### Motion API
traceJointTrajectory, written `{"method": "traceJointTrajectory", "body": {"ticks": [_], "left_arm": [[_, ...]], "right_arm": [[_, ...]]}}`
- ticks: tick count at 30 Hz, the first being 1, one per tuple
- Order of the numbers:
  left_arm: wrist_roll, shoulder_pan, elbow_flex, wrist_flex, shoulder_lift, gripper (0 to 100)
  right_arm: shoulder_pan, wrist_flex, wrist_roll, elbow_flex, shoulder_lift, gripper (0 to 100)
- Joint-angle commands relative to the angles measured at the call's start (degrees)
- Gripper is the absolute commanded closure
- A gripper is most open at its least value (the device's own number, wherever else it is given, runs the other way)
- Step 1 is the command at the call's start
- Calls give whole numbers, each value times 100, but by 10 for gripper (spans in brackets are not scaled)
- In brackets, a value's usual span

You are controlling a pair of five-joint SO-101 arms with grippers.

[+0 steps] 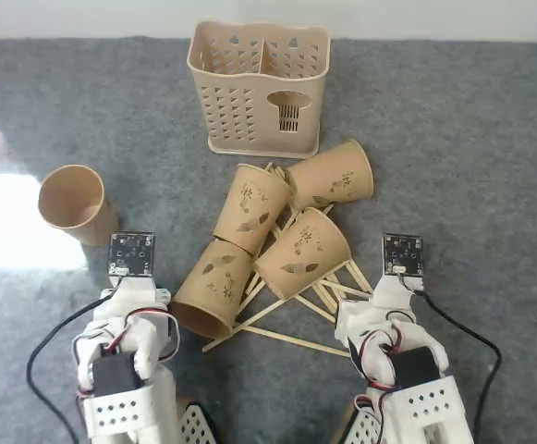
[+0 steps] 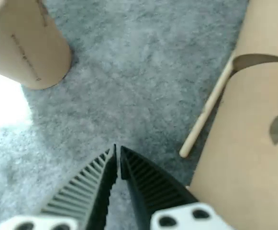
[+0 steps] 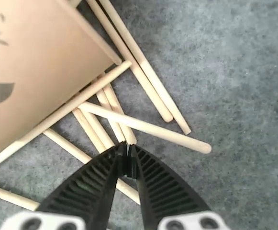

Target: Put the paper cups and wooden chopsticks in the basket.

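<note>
L fingers (image 2: pixel 143 179) pressed together, gripping nothing, low over the grey desk (image 1: pixel 490 166) btw a lone cup (image 1: pixel 72 203) and the heap of paper cups (image 1: pixel 268 231). R fingers (image 3: pixel 153 184) also pressed together and empty, tips just above the wooden chopsticks (image 1: pixel 291 338). Four cups lie on their sides atop the scattered sticks mid-desk, w/ the basket (image 1: pixel 259 92) upright just behind them at the far side.
</note>
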Motion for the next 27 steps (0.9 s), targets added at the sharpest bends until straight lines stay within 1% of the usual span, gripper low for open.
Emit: {"method": "traceJointTrajectory", "body": {"ticks": [1,4,5,6,7,9,11,12,13,14,17,19,21,25,27], "left_arm": [[-62,-360,-453,-642,-114,987],[-62,-475,-505,-958,-114,981],[-62,-475,-593,-958,-88,968],[-62,-492,-716,-879,-88,949],[-53,-501,-857,-738,-79,923],[-26,-501,-1200,-360,-79,878],[-9,-492,-1587,-35,-79,859],[-9,-501,-1798,70,-79,859],[-9,-501,-1991,167,-70,859],[-9,-501,-2185,281,-70,859],[-9,-510,-2703,519,-26,859],[-9,-510,-3011,580,299,859],[0,-519,-3327,563,976,859],[299,-519,-4180,563,2716,859],[387,-519,-4673,598,3499,859]], "right_arm": [[13,22,-26,9,-48,989],[277,48,18,-114,-48,991],[382,48,246,-141,-48,991],[488,40,668,-167,-48,990],[593,48,1240,-220,-48,989],[910,57,2743,-360,-48,989],[1288,-13,4281,-387,-48,989],[1429,-13,4914,-422,-48,989],[1508,-13,5275,-422,-48,989],[1516,-13,5319,-422,-48,990],[1569,-4,4615,-536,-48,990],[1745,-13,4519,-651,-48,989],[1965,-171,4448,-677,-40,989],[2343,-356,4141,-756,13,987],[2360,-347,4114,-738,13,950]]}}
